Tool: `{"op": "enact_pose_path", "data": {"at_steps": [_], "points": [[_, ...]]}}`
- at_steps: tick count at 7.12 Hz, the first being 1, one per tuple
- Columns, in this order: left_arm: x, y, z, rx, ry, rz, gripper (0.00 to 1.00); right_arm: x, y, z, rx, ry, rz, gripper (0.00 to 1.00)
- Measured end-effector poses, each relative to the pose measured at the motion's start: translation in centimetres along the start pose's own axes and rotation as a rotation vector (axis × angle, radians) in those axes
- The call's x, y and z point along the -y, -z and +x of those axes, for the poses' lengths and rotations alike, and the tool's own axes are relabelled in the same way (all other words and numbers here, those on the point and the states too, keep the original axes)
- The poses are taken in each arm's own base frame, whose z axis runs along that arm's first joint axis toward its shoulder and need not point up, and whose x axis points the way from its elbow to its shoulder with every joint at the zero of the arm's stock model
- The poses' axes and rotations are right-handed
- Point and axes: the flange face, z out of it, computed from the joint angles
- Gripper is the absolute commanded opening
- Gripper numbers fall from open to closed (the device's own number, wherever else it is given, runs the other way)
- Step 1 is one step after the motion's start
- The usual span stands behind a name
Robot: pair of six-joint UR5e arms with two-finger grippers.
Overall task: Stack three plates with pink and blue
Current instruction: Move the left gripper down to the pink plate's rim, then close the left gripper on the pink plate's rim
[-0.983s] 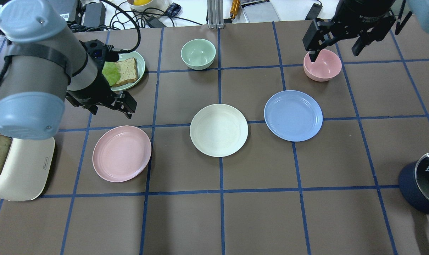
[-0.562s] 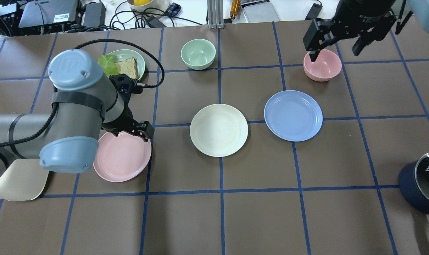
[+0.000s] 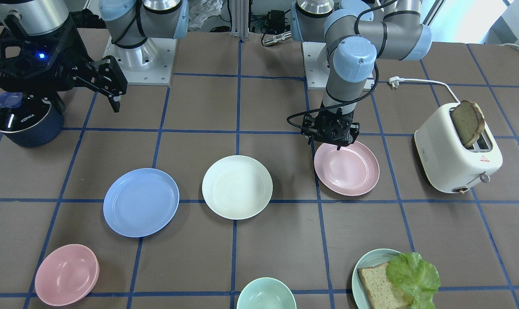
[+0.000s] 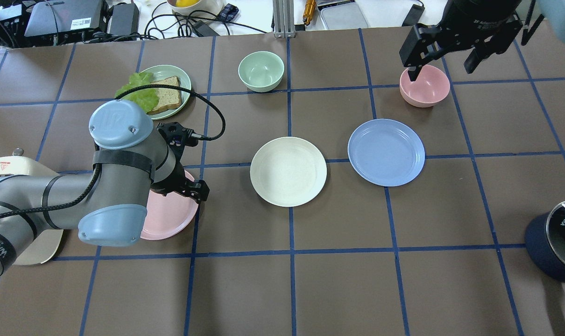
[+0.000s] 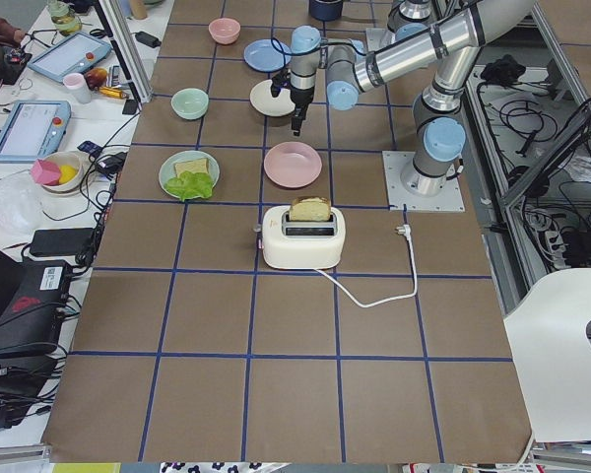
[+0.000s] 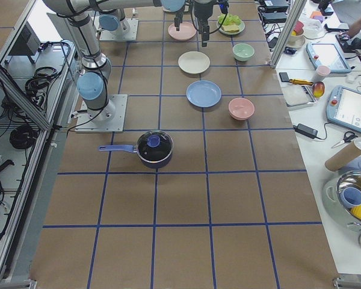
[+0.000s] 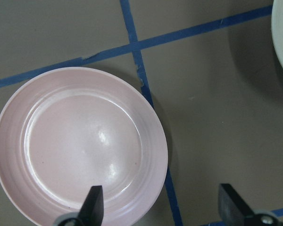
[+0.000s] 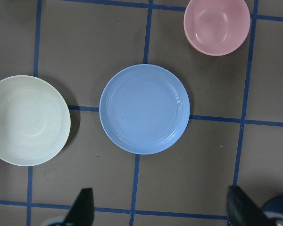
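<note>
The pale pink plate (image 3: pixel 347 169) lies on the robot's left side and fills the left wrist view (image 7: pixel 80 146). My left gripper (image 7: pixel 162 209) is open and empty just above the pink plate's edge nearest the cream plate: one finger over the plate, the other over the table. In the overhead view the arm hides part of the pink plate (image 4: pixel 170 219). The cream-white plate (image 4: pixel 288 171) lies in the middle. The periwinkle blue plate (image 4: pixel 386 152) lies to its right. My right gripper (image 4: pixel 443 65) is open and empty, high above the pink bowl and the blue plate (image 8: pixel 144 108).
A small pink bowl (image 4: pixel 425 85) and a green bowl (image 4: pixel 261 71) stand at the far side. A teal plate with bread and lettuce (image 4: pixel 158 91) is beyond the left arm. A toaster (image 3: pixel 457 154) with a slice of bread and a dark blue pot (image 4: pixel 555 247) stand at the table's two ends.
My left arm has swung from beside the teal plate towards the near side and down, so its open gripper is now over the pink plate's edge. The right arm has not moved.
</note>
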Motion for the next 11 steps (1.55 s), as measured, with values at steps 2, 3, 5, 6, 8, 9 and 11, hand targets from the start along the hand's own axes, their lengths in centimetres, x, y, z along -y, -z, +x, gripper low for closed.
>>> {"op": "enact_pose_path", "data": {"at_steps": [2,3,5,6,8,9,11], "points": [[0.1,-1.7,0.1,-0.006,0.005,-0.025,0.8,0.0,0.0,0.0,0.0,0.001,0.0,1.0],[-0.1,-3.0,0.2,-0.003,0.007,-0.012,0.8,0.0,0.0,0.0,0.0,0.001,0.0,1.0],[-0.7,-5.4,0.5,0.007,0.003,0.033,0.75,0.0,0.0,0.0,0.0,0.001,0.0,1.0],[-0.8,-6.1,0.5,0.007,-0.001,0.034,0.63,0.0,0.0,0.0,0.0,0.002,0.0,1.0],[-0.8,-6.7,0.6,0.007,-0.008,0.028,0.57,0.0,-0.1,0.0,0.0,0.001,-0.002,1.0],[-0.8,-6.9,0.6,0.008,-0.01,0.025,0.53,0.0,-0.1,0.0,0.0,0.001,-0.003,1.0],[-0.8,-7.1,0.6,0.011,-0.012,0.019,0.39,0.0,-0.2,0.0,0.0,0.0,-0.004,1.0]]}}
